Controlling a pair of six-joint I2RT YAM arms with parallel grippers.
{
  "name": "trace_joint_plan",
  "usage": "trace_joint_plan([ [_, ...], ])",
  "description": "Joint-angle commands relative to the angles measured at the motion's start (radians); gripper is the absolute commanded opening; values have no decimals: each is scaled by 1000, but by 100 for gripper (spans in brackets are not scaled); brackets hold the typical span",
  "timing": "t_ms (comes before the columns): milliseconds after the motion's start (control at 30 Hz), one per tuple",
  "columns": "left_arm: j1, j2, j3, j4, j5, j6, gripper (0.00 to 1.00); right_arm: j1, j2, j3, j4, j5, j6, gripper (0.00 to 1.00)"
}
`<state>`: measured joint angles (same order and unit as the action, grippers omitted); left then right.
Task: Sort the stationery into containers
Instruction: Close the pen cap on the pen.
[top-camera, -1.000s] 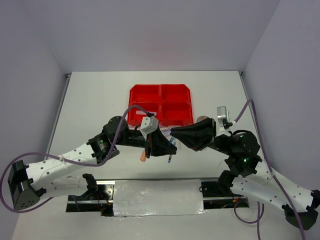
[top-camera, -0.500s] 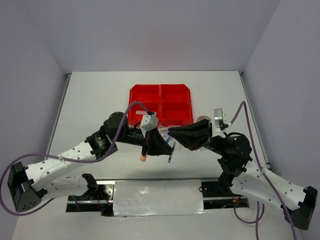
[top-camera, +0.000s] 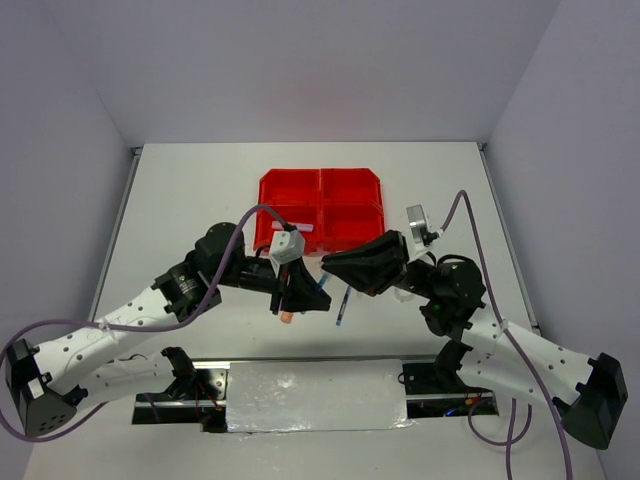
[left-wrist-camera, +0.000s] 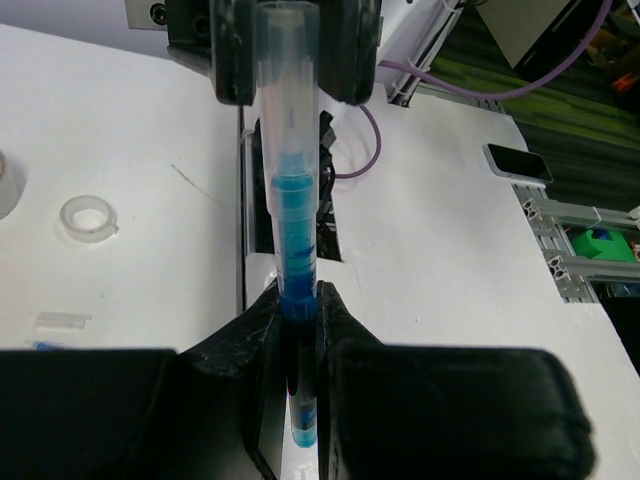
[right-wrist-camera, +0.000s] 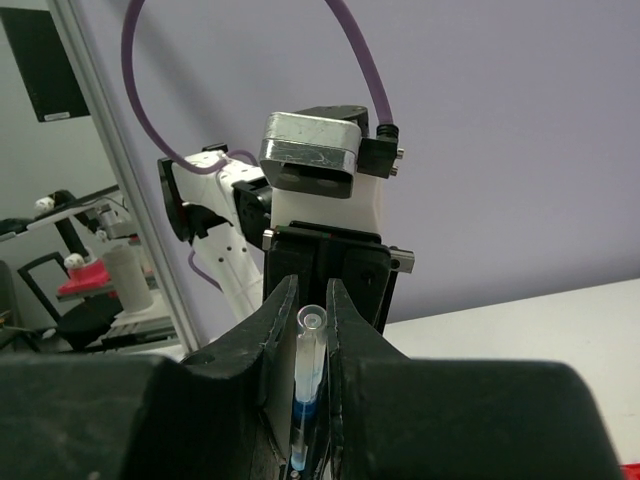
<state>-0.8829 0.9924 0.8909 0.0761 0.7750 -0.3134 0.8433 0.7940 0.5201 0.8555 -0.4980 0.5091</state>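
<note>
A blue pen (left-wrist-camera: 293, 210) with a clear cap is held at both ends above the table. My left gripper (left-wrist-camera: 298, 300) is shut on its blue barrel. My right gripper (right-wrist-camera: 312, 300) is shut on its clear cap end (right-wrist-camera: 311, 345). In the top view the two grippers, left (top-camera: 312, 296) and right (top-camera: 330, 266), meet tip to tip just in front of the red containers (top-camera: 322, 208). A second blue pen (top-camera: 343, 305) and an orange highlighter (top-camera: 287, 315) lie on the table below them. The erasers and the glue tube are hidden.
A clear tape roll (left-wrist-camera: 88, 215) lies on the table to the left in the left wrist view, and the edge of another (left-wrist-camera: 4, 190) shows at the frame's edge. The arm mounting rail (top-camera: 315, 392) runs along the near edge.
Both grippers have shifted a little to the left together, with the pen still held between them. The right arm has swung further in over the table.
</note>
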Motion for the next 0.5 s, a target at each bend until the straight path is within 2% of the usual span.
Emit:
trace_joint_plan([
  [0,10,-101,183,409,-8,56,0,8,122,-98,-420,-209,-12,0],
  [167,38,-95,209,425,18,45,0,8,120,-130,-461,-166,-14,0],
  [367,87,-80,255,519,64,-42,0,10,169,-181,-389,-174,15,0],
  [467,99,-64,272,495,61,-39,0,16,177,-184,-374,-172,22,0],
])
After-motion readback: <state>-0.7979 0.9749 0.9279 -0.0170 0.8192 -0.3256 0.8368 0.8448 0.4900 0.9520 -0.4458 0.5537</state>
